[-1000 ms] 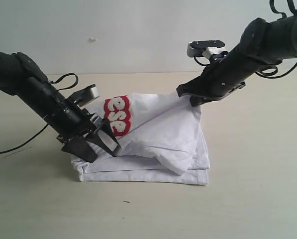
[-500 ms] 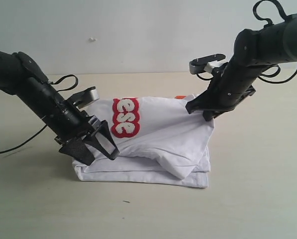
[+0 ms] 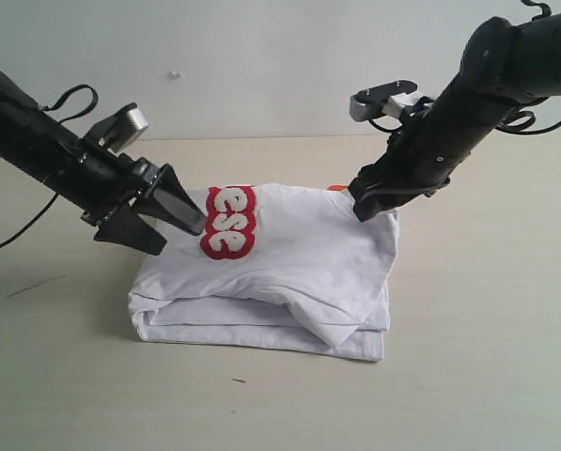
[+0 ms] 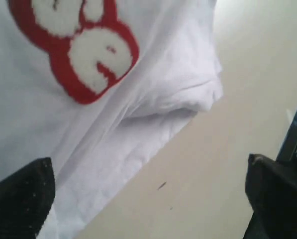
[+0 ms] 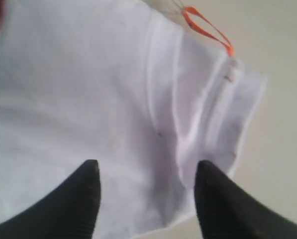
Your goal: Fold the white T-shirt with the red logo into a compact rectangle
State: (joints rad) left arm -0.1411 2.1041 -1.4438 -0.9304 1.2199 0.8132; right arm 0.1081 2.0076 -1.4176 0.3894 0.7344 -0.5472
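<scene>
Folded white T-shirt, long axis crosswise on counter. Left hand: wide, beside red logo end. Right hand: parted over far collar corner, nearer, gripping nothing.

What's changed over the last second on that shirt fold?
The right gripper laid the top layer of the white T-shirt flat over the stack, then opened and let it go. The left gripper drew back up and outward, off the cloth, still open. The folded layers underneath stayed in place.
</scene>
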